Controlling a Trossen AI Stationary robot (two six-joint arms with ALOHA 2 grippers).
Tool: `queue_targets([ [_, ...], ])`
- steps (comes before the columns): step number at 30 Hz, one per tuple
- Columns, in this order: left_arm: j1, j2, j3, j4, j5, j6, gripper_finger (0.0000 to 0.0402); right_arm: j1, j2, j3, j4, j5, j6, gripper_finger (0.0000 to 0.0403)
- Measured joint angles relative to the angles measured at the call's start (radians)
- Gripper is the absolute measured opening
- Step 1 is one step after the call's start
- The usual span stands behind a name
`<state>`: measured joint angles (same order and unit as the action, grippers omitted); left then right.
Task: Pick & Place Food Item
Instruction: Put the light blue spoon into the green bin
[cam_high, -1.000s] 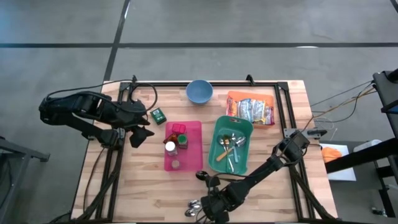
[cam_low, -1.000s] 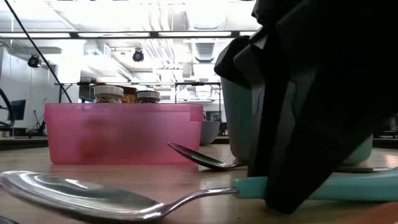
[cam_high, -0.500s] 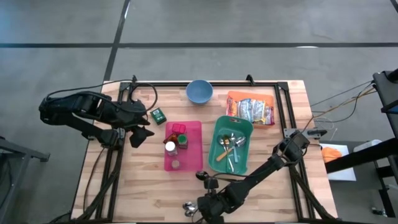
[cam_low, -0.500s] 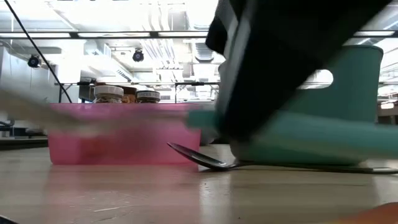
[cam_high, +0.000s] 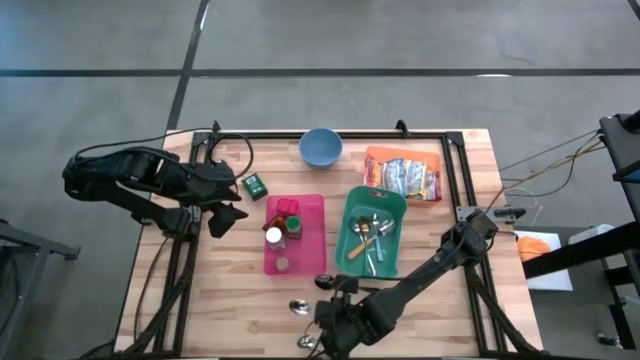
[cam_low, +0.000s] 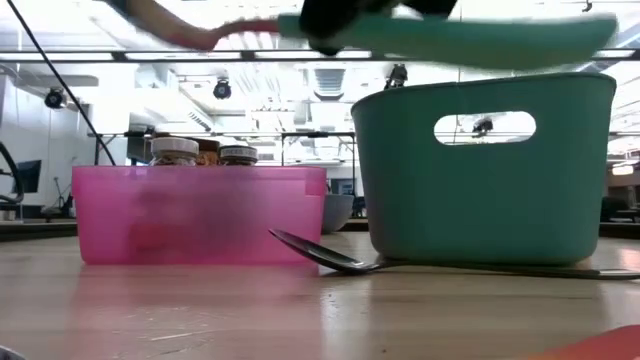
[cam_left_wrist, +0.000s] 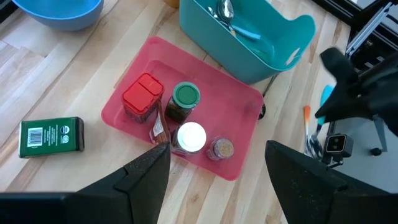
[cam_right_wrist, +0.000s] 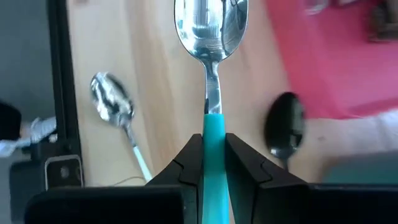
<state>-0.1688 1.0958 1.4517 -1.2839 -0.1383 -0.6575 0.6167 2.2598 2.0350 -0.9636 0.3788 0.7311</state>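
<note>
Right gripper: clamped on teal-handled spoon, lower centre of high view.
Spoon: raised above table.
Left gripper: held apart, empty, left of pink tray.

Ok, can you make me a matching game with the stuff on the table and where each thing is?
Things:
1. blue bowl
2. green box
3. teal-handled spoon
4. jars

Places:
A. held in the right gripper, lifted off the table
B. inside the pink tray
C. on the wood beside the pink tray, on the left arm's side
D. at the table's far edge, alone

Pairs: 1-D, 2-C, 3-A, 4-B
</note>
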Motion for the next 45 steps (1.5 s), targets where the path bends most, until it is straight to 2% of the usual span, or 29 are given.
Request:
queue_targets([
  [5, 0.000, 0.000, 0.000, 0.000, 0.000, 0.003, 0.0262, 0.000, -0.004, 0.108, -0.103, 0.053, 0.105, 0.0033],
  [10, 0.000, 0.000, 0.000, 0.000, 0.000, 0.003, 0.0262, 0.000, -0.011, 0.241, -0.284, 0.161, 0.249, 0.0033],
  [13, 0.000, 0.000, 0.000, 0.001, -0.007, 0.006, 0.0262, 0.000, -0.013, 0.321, -0.473, 0.211, 0.400, 0.0033],
  [17, 0.000, 0.000, 0.000, 0.004, -0.018, 0.007, 0.0262, -0.004, -0.086, 0.279, -0.618, 0.226, 0.670, 0.0033],
  [22, 0.000, 0.005, 0.000, 0.022, -0.019, 0.007, 0.0262, -0.033, -0.206, 0.147, -0.608, 0.214, 0.893, 0.0033],
  [27, 0.002, 0.022, 0.000, 0.039, -0.019, 0.038, 0.0262, -0.076, -0.366, -0.059, -0.608, 0.216, 1.075, 0.0033],
  [30, 0.004, 0.032, 0.000, 0.040, -0.019, 0.058, 0.0262, -0.099, -0.467, -0.191, -0.600, 0.181, 1.134, 0.0033],
  [33, 0.011, 0.039, 0.000, 0.054, -0.020, 0.071, 0.0262, -0.130, -0.565, -0.324, -0.543, 0.111, 1.160, 0.0033],
  [37, 0.014, 0.039, 0.000, 0.120, -0.023, 0.121, 0.0262, -0.188, -0.683, -0.500, -0.381, 0.001, 1.158, 0.0033],
  [40, 0.015, 0.039, 0.000, 0.160, -0.023, 0.183, 0.0262, -0.239, -0.729, -0.613, -0.275, -0.032, 1.154, 0.0033],
  [45, 0.033, 0.040, 0.000, 0.167, -0.023, 0.227, 0.0262, -0.337, -0.743, -0.748, -0.175, -0.170, 1.100, 0.0033],
])
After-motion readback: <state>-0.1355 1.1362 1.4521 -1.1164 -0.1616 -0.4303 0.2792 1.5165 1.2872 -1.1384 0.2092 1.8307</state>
